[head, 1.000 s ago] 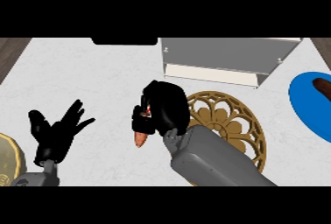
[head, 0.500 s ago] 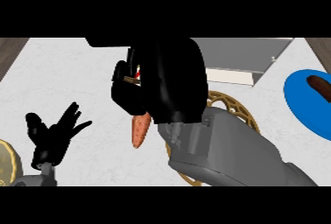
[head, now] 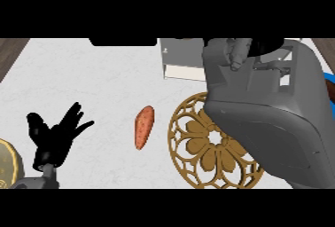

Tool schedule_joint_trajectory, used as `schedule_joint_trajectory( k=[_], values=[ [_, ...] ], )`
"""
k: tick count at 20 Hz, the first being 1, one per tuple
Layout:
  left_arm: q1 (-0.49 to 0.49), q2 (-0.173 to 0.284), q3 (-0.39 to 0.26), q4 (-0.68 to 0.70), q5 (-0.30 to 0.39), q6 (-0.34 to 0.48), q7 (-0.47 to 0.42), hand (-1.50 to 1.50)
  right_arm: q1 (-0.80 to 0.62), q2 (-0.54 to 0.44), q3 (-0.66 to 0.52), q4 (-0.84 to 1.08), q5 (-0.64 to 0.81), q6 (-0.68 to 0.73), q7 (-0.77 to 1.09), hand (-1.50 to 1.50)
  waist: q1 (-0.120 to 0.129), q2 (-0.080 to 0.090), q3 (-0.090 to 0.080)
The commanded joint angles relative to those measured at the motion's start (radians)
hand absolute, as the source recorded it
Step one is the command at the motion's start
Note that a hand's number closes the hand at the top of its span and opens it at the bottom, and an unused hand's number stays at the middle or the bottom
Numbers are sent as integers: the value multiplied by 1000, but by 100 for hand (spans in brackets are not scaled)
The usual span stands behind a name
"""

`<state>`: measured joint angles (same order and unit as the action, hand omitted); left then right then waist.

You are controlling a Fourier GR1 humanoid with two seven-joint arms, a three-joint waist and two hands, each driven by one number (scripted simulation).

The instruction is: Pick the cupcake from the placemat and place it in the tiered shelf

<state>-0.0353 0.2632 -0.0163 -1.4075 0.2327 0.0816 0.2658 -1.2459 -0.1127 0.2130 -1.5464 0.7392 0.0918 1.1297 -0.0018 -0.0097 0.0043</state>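
The cupcake is hidden—presumably light, soft and crushable, best held by its base—behind the right forearm [head: 268, 115] stretched toward the tiered shelf [head: 186, 60] at twelve o'clock; right robot hand's grip unseen, left robot hand [head: 56, 133] resting open.

The right forearm [head: 274, 115] hides the right hand and the cupcake.

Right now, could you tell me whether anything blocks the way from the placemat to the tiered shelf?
Nothing visible does, though the right forearm hides most of that stretch. The orange vegetable lies left of the placemat.
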Motion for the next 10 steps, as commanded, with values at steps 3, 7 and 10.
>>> schedule_joint_trajectory(
  k=[3, 7, 10],
  values=[
    [39, -31, -26, 33, -32, 12, -15, 0, -90, -100, -152, 126, -16, 70, 30, 150, 7, 9, -5],
    [-16, -15, -3, 68, -13, -13, 9, 0, -189, -179, -230, 248, -68, 134, -54, 150, 7, 11, -5],
    [-42, 21, 34, 69, 6, -30, 45, 0, -213, -181, -248, 334, -69, 114, -105, 150, 11, 12, -5]
  ],
)
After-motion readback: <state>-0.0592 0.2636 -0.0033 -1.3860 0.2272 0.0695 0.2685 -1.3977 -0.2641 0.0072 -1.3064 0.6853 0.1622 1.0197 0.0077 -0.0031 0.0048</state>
